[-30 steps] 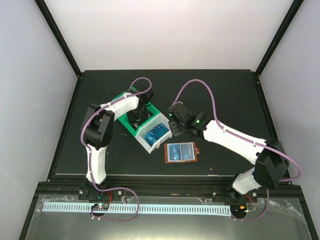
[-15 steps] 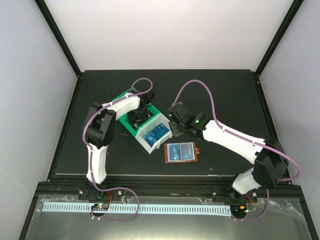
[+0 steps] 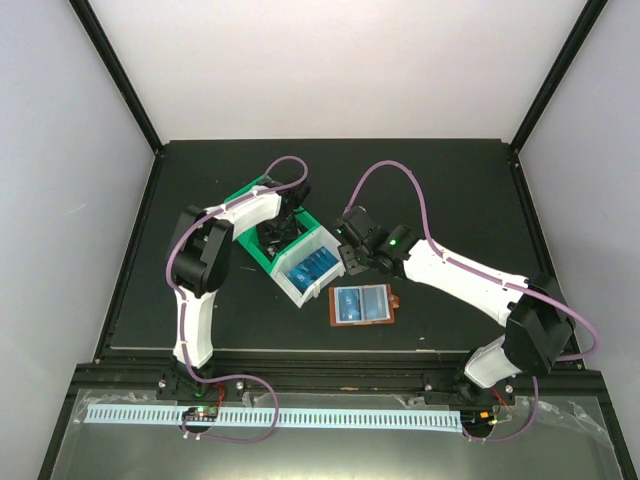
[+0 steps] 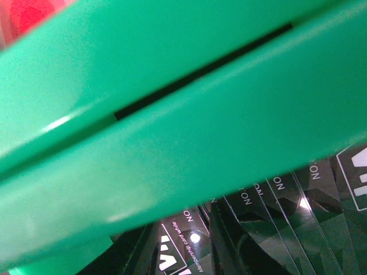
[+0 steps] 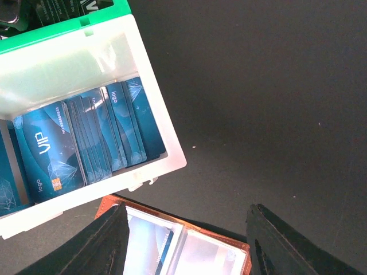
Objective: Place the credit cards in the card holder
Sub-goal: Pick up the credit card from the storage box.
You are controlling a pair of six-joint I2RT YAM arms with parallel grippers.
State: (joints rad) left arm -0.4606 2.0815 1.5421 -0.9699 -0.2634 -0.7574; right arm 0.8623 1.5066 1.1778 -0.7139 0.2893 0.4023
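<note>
Right gripper [image 5: 188, 213], its jaws spread wide and empty, hovers above the open brown leather-look card holder [image 5: 172, 243]. The holder lies flat on the black table [image 5: 258, 86], just beside the white plastic bin [image 5: 167, 137] of blue credit cards [image 5: 86, 143]. Left gripper [image 3: 277, 232] reaches into the green plastic bin [image 4: 172, 114] among black cards [image 4: 275, 217]; whether it grips one cannot be told. One blue card appears already pocketed; most cards remain in the bins.
</note>
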